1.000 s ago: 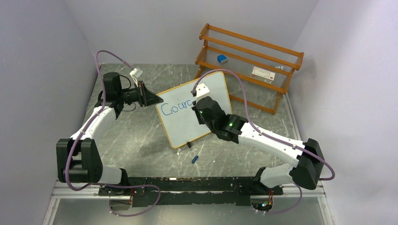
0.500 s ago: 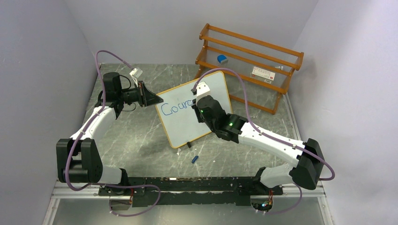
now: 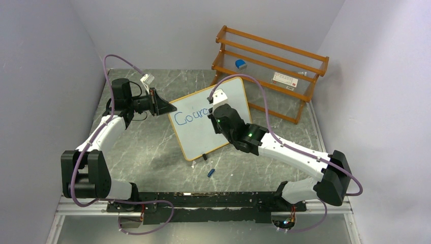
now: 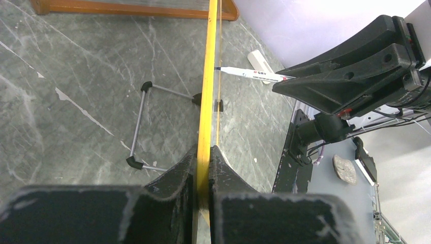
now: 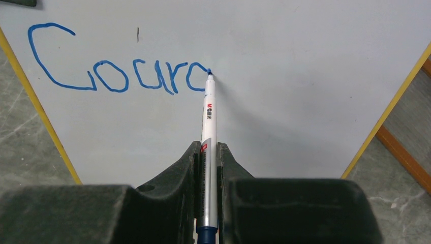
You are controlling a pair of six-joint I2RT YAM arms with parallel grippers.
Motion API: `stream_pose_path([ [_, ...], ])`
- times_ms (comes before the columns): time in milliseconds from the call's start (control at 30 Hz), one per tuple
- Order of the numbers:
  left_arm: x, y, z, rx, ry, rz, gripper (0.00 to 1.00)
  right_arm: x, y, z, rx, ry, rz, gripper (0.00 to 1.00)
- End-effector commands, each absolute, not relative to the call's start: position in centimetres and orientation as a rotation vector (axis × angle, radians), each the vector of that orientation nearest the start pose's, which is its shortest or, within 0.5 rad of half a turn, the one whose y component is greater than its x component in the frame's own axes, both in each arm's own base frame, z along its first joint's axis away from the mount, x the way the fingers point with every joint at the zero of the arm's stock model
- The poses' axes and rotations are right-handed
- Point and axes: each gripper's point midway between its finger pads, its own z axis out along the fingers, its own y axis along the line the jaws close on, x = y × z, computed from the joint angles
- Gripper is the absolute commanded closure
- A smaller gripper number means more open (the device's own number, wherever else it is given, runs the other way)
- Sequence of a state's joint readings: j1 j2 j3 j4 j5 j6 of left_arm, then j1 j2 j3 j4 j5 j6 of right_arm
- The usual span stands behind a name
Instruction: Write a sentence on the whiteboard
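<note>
The whiteboard [image 3: 197, 141] stands tilted on the table, its orange-framed edge [image 4: 208, 91] seen end-on in the left wrist view. My left gripper [image 4: 204, 152] is shut on that frame at the board's left edge [image 3: 172, 109]. My right gripper [image 5: 207, 147] is shut on a white marker [image 5: 208, 112] whose blue tip touches the board [image 5: 305, 76]. The sentence [image 5: 117, 76] reads "Gour" in blue, followed by an open round letter at the marker tip. From above, my right wrist [image 3: 223, 119] covers the end of the writing [image 3: 189, 116].
An orange wooden rack [image 3: 269, 66] stands behind the board and holds a blue eraser [image 3: 240, 64] and a white box [image 3: 284, 79]. A blue marker cap [image 3: 211, 173] lies on the table in front of the board. A wire stand [image 4: 140, 127] props the board from behind.
The right gripper with the marker has shifted only very slightly at the last letter. The left arm and the board have held still.
</note>
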State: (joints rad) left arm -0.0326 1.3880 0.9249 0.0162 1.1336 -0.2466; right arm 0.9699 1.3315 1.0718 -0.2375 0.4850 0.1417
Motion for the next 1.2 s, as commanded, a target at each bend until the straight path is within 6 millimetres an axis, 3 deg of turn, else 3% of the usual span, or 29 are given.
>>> stream_pose_path([
  [0,31.5,-18.2,20.5,0.542,1.946,-1.330,0.95,28.1,27.1,20.7,-0.542,1.978,0.187,1.00],
  [700,31.5,-18.2,20.5,0.542,1.947,-1.328,0.95,28.0,25.8,19.9,-0.520,2.002,0.129,1.00],
  [1167,31.5,-18.2,20.5,0.540,1.950,-1.326,0.95,28.5,25.8,22.2,-0.455,1.936,0.191,1.00],
])
